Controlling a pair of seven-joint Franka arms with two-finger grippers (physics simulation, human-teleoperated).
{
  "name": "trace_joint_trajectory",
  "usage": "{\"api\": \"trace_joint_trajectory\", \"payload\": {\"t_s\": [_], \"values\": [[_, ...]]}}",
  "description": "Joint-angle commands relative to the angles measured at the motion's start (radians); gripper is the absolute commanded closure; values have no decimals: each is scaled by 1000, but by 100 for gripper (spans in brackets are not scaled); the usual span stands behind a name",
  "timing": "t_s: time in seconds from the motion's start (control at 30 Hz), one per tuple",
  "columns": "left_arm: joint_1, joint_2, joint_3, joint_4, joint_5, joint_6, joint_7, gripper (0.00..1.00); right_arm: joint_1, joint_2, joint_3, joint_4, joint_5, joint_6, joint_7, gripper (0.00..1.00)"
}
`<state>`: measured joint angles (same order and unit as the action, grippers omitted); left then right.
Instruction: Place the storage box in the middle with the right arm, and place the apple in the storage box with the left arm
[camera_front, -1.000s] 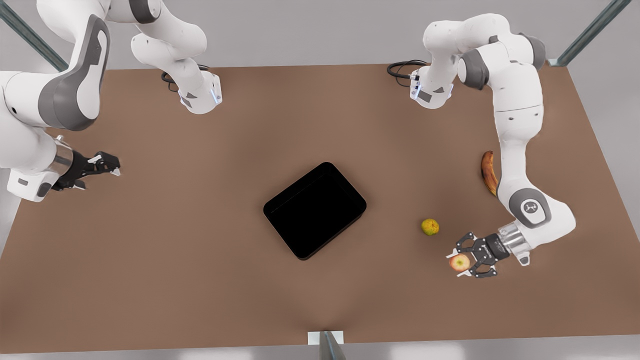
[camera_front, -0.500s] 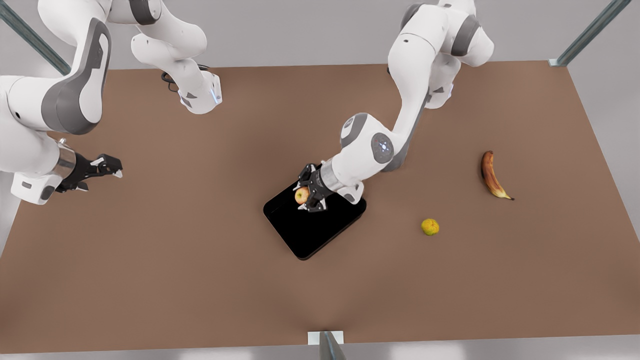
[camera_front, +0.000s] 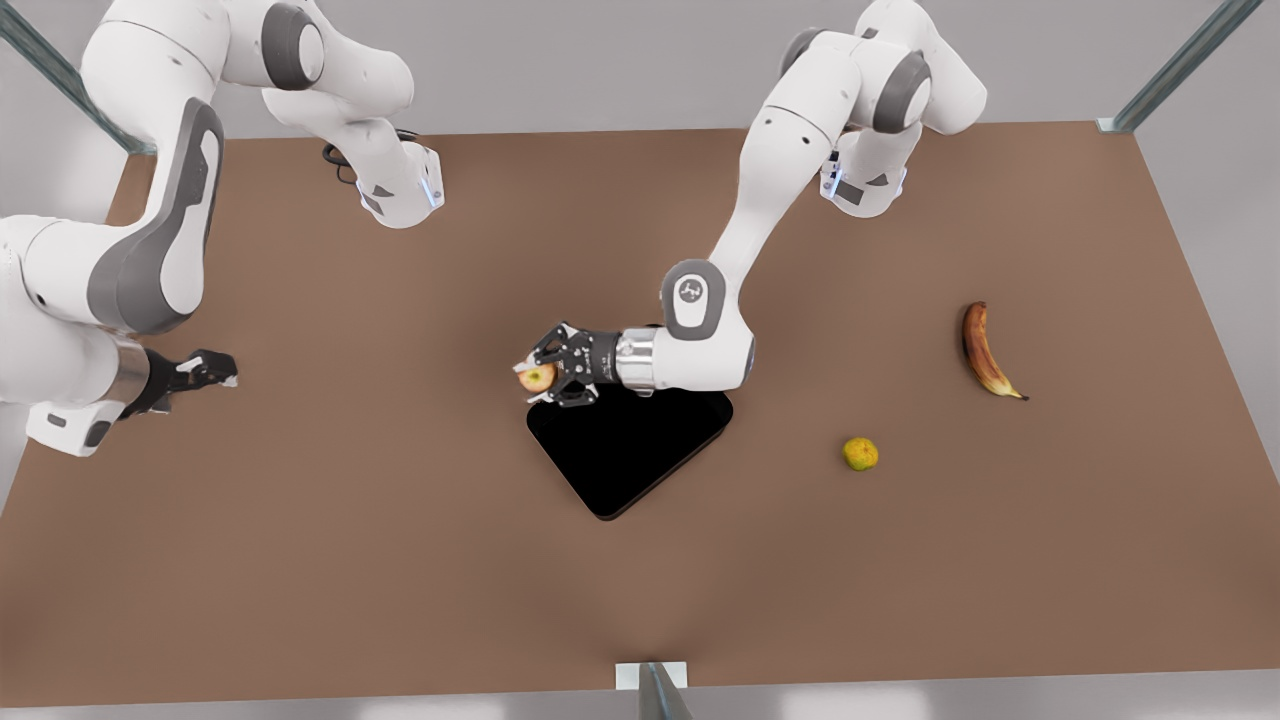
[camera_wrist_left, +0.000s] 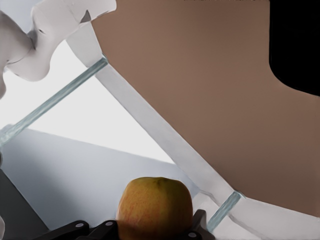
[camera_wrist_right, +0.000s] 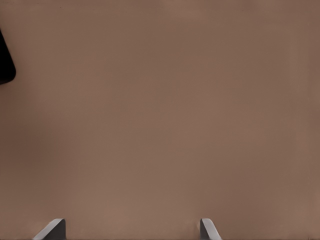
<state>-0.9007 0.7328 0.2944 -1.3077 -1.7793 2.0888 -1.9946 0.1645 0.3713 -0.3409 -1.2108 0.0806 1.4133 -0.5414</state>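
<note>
Item one, the storage box (camera_front: 630, 445): it sits on the desk (camera_front: 400, 560) about mid-surface, turned at an angle, and I read its interior as empty, plain glossy black with no fruit inside. Item two, the left end effector (camera_front: 535, 375): pinching the apple (camera_front: 537, 377) between its two fingers, held out level; in the front view it hangs at the box's corner toward the front view's left, seemingly at or just past the rim rather than over the floor of the bin. In the left wrist view the apple (camera_wrist_left: 155, 207) sits squarely in the grip. My judgement for this step: bring the apple back over the centre of the box, lower it close to the floor, then release, since the walls are low and a round fruit dropped from height could roll or bounce out. Item three, the right end effector (camera_front: 205, 370): waiting near the desk edge at the front view's left, fingers spread, holding nothing. Item four, farther off at the front view's right: a yellow-green fruit (camera_front: 860, 454) and a browned banana (camera_front: 985, 352), both loose on the desk, neither in any container.
</note>
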Motion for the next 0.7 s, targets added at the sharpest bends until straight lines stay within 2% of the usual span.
{"api": "trace_joint_trajectory", "payload": {"t_s": [0.0, 0.1, 0.13, 0.17, 0.57, 0.6, 0.67], "values": [[8, -7, -8, -11, 1351, 100, -38, 38, -29, 0, -1, 7, 24, 4, 0, 0], [46, -56, -9, -123, 1344, 99, 56, 38, -62, 20, 0, 2, 61, 69, -2, 0], [46, -59, -9, -130, 1344, 100, 63, 32, -63, 24, 0, 0, 54, 69, -11, 0], [46, -56, -8, -130, 1344, 99, 63, 0, -63, 38, 0, 0, 57, 70, -2, 0], [48, -47, -8, -120, 1331, 116, 68, 0, -74, 61, -1, 8, 57, 73, 1, 0], [40, -46, -14, -102, 1374, 100, 271, 0, -74, 61, -1, 8, 59, 73, 0, 0], [29, -32, -15, -91, 1419, 96, 390, 0, -76, 61, 0, 8, 57, 81, -2, 0]]}}
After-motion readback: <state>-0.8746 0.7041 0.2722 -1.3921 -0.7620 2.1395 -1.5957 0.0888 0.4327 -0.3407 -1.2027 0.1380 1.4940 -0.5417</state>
